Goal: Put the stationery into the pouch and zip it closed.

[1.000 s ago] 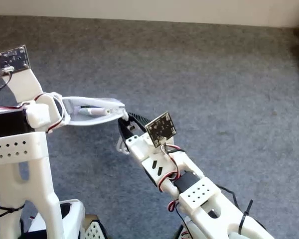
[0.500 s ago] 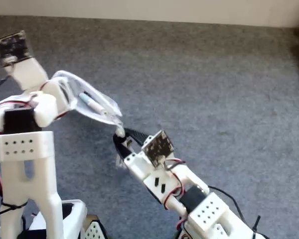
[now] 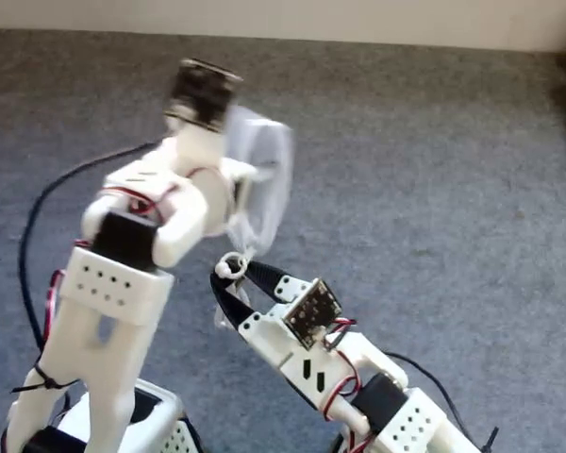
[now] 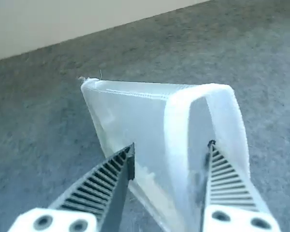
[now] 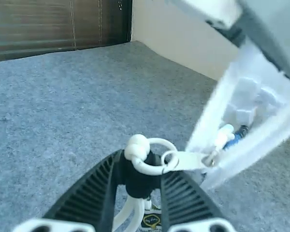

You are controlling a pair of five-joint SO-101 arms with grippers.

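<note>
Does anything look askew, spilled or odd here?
The translucent white pouch hangs off the grey carpet, tipped on end in the left tool, while the right tool grips its white zipper ring. Nothing spilled.

The left arm (image 3: 87, 344) and right arm (image 3: 396, 415) are white plastic shells around black servo blocks (image 3: 123, 238), with flat plates pierced by rows of small round holes, thin red, white and black wires (image 3: 334, 396) at the joints, and a dark square circuit board (image 3: 311, 310) at each wrist. A thick black cable (image 3: 23, 264) loops along the left arm's left side, and a black tie (image 3: 38, 381) binds its base. The left gripper (image 4: 171, 147) and right gripper (image 5: 142, 166) have black ribbed fingers (image 4: 101, 183) on white bases with round screw holes.
</note>
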